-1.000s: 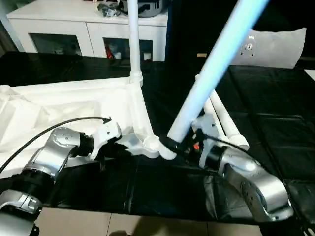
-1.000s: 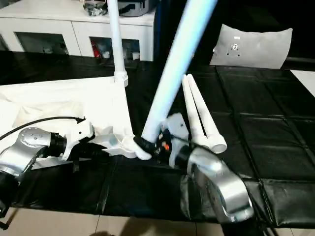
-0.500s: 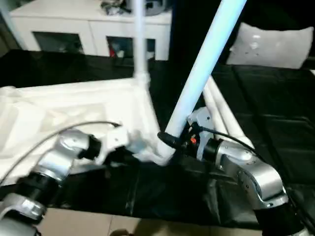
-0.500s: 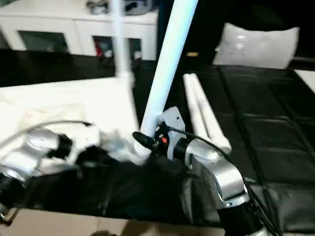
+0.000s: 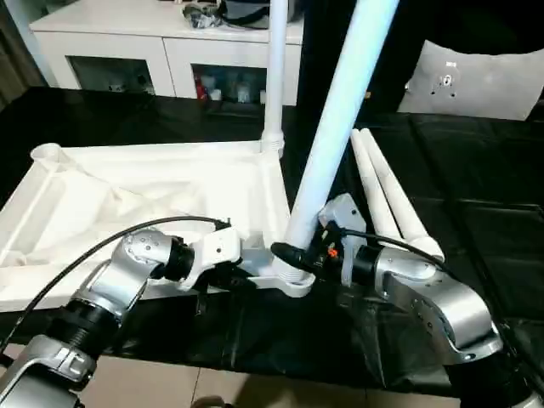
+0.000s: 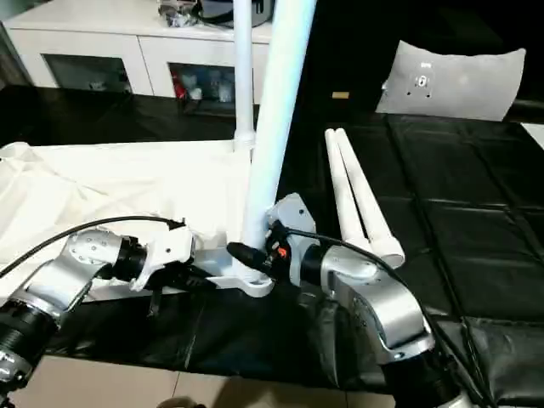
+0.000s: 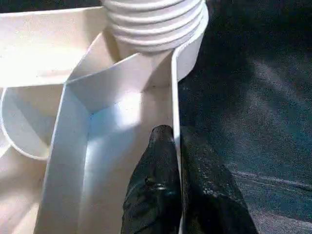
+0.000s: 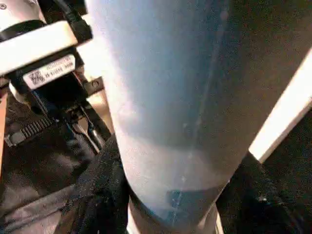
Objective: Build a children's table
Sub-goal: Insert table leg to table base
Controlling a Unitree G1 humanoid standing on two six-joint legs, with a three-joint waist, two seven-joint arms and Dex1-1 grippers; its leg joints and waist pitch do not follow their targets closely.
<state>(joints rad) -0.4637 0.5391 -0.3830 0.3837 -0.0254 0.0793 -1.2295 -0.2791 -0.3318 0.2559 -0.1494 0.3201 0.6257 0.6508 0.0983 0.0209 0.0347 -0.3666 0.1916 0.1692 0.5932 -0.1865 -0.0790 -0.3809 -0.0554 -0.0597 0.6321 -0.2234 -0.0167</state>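
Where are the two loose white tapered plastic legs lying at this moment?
In the left eye view, the two loose legs lie side by side on the black mat, right of the overturned white tabletop.

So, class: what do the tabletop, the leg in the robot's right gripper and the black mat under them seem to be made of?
Tabletop: seemingly moulded white plastic, with thin ribs and a smooth sheen. Leg: likely the same plastic, glossy, with a threaded end visible in the left wrist view. Mat: perhaps vinyl or leatherette, shiny with stitched-looking panels.
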